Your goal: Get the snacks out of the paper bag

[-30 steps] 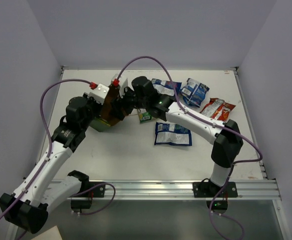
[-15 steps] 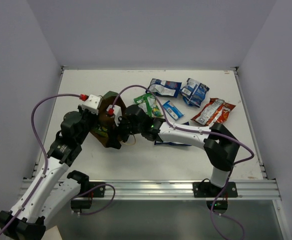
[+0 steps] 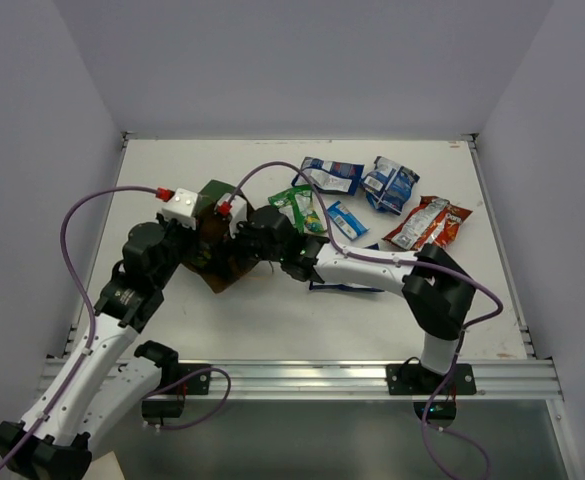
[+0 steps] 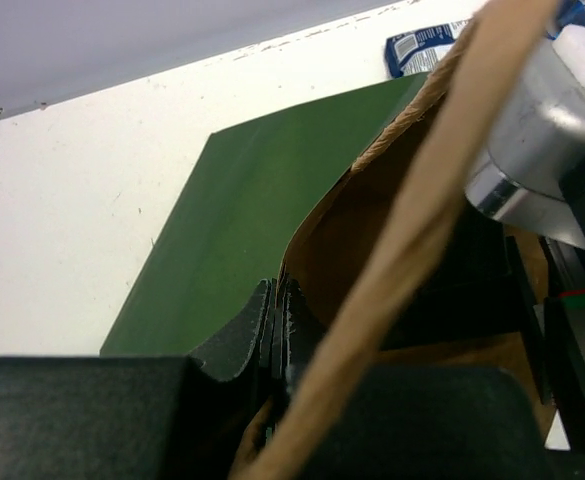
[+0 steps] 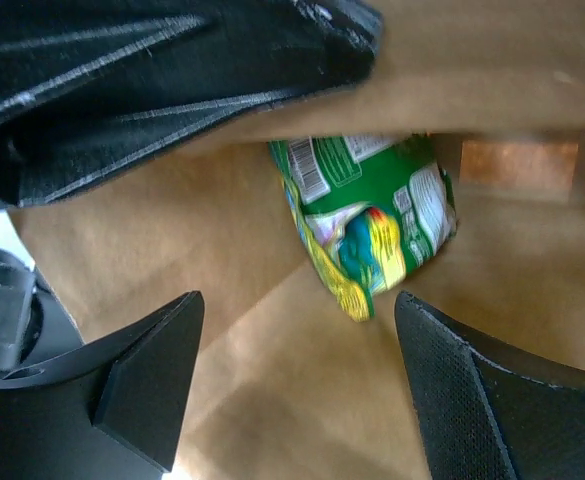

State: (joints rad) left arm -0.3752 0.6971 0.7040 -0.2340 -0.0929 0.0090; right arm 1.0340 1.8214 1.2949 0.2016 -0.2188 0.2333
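I have the paper bag (image 3: 215, 255) on its side on the table (image 3: 272, 320), at about nine o'clock from the snacks already out, which run from a second green packet (image 3: 297, 208) across to the red-orange chip bag (image 3: 430, 222). My left gripper (image 4: 275, 300) has its jaws pressed together on the bag's wall at the mouth, green face outside and kraft inside, propping it open. My right gripper (image 5: 300, 300) is inside the mouth, jaws spread with nothing between them. One green packet (image 5: 372, 215) lies deep in the bag, at roughly one o'clock from the gap between my fingers and touching neither. The wrist picture is blurred, so it may be leaning on the back fold rather than lying flat. I judge it light, puffy and slick: glossy foil that will skate off a shallow pinch and crush under a hard one. I would close across its near, narrow end, at the crimped seam, and keep clear of the soft paper wall, which would fold in easily.
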